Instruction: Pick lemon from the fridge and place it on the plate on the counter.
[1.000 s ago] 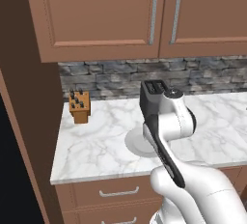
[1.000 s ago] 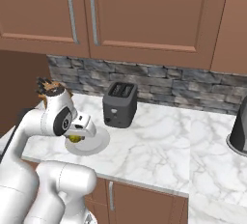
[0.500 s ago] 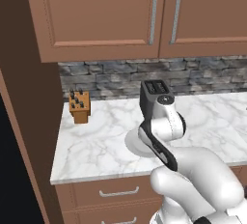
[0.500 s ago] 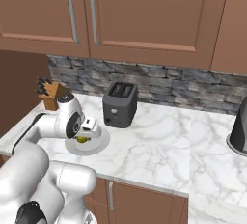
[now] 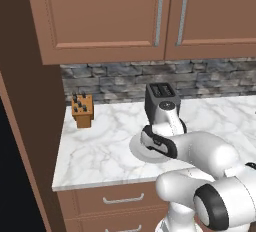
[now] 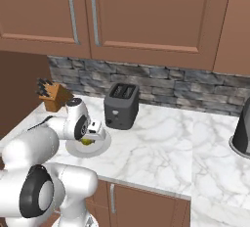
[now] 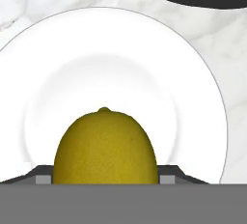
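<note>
Gripper (image 6: 89,140) has dropped lower, lemon (image 7: 105,147) over plate (image 7: 193,92).

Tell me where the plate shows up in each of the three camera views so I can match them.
Left base view: plate at centre, partly behind the arm.
Right base view: plate at left of centre, under the gripper.
Hand view: plate across most of the frame, under the lemon.
Shared landmark: black toaster, just behind the plate.

The fingers show on both sides of the lemon, perhaps closed on it; the arm covers part of the plate (image 5: 137,148).
</note>
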Controlling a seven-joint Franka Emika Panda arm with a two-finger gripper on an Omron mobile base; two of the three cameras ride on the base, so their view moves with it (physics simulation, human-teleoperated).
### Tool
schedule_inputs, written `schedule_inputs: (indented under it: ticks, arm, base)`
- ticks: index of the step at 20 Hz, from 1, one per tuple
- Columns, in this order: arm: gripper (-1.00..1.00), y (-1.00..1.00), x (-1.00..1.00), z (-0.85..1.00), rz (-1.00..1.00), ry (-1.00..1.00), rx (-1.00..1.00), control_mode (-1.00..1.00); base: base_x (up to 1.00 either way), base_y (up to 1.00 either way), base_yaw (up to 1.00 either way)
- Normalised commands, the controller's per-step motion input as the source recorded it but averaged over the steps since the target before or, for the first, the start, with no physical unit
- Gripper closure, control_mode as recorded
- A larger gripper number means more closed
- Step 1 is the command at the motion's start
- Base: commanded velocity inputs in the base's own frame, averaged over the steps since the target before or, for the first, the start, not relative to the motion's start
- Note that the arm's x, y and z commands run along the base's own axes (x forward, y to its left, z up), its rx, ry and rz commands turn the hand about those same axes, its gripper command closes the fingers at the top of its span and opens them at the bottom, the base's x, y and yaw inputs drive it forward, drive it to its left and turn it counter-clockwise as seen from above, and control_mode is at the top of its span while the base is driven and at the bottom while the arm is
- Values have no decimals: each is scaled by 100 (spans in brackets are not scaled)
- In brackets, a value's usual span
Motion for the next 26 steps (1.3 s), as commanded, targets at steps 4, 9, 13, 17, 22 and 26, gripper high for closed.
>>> schedule_inputs:
  ticks: [4,9,13,17,22,26]
  arm:
    - [100,0,15,-54,2,-2,0,-100]
    - [100,0,22,-27,1,-6,0,-100]
    - [-100,0,8,-3,0,-1,0,-100]
    - [-100,0,0,0,0,0,0,-100]
    - [-100,0,0,0,0,0,0,-100]
    - [-100,0,0,42,-1,2,0,-100]
  base:
    - [0,0,0]
    - [0,0,0]
    - [0,0,0]
    - [0,0,0]
    - [0,0,0]
    - [0,0,0]
